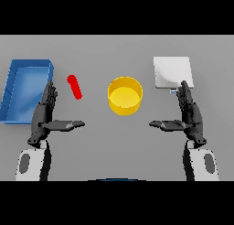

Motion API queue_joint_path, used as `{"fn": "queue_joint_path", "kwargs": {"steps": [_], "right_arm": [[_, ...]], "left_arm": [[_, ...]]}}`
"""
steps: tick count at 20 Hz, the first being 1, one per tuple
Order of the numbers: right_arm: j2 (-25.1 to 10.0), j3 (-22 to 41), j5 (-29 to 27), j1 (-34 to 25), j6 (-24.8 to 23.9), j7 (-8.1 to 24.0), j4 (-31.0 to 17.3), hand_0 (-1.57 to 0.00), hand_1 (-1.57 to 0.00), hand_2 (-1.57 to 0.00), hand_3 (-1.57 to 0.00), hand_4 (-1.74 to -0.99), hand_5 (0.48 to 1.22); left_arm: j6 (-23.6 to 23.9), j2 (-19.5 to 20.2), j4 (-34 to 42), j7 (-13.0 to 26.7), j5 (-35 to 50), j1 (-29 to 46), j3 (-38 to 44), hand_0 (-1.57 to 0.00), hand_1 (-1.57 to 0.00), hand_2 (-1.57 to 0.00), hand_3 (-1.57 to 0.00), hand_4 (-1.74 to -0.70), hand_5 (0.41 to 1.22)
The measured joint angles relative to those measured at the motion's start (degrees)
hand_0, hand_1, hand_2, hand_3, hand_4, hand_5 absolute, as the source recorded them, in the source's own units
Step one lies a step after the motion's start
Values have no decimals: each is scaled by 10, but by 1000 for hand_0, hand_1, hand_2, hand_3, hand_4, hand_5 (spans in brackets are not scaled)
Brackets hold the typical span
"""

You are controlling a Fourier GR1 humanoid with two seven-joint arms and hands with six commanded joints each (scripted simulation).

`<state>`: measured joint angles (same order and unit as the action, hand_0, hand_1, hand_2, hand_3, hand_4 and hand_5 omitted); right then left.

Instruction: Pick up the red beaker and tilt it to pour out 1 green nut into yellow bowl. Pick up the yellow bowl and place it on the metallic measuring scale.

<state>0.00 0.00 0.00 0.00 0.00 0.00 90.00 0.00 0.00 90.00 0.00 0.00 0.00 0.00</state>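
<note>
The red beaker (74, 87) is a small slim red cylinder on the grey table, left of centre, tilted in view. A yellow bowl (124, 95) stands at the middle of the table, round and hollow; I see no nut in it. The metallic measuring scale (172, 72) is a pale square plate at the back right. My left hand (45, 113) hovers open below and left of the beaker, thumb pointing inward. My right hand (189, 113) is open too, just in front of the scale, its fingertips overlapping the scale's near edge. Neither hand holds anything.
A blue tray (25, 88) with raised walls sits at the far left, right beside my left hand.
</note>
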Motion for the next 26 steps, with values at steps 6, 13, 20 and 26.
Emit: {"fn": "queue_joint_path", "kwargs": {"steps": [6, 13, 20, 26], "right_arm": [[1, -2, 1, -17, -5, 7, -10, 1, 1, 1, 1, -1167, 599], [-28, 71, 168, 40, -60, -42, 45, 1, 1, 1, 1, -1183, 596], [-36, 67, 149, 44, -41, -41, 60, 1, 1, 1, 1, -1246, 627], [-35, 55, 127, 34, -34, -55, 41, 1, 1, 1, 1, -1281, 635]], "left_arm": [[-14, 15, 6, -10, 14, 14, 9, 1, 1, 1, 1, -1151, 599], [-30, 61, 86, 23, -39, 61, -33, 1, 1, 1, 1, -1164, 603], [-24, 51, -4, 10, -69, -3, -38, 1, 1, 1, 1, -1219, 622], [-3, 43, -124, -13, -95, -93, -24, 1, 1, 1, 1, -1255, 660]]}}
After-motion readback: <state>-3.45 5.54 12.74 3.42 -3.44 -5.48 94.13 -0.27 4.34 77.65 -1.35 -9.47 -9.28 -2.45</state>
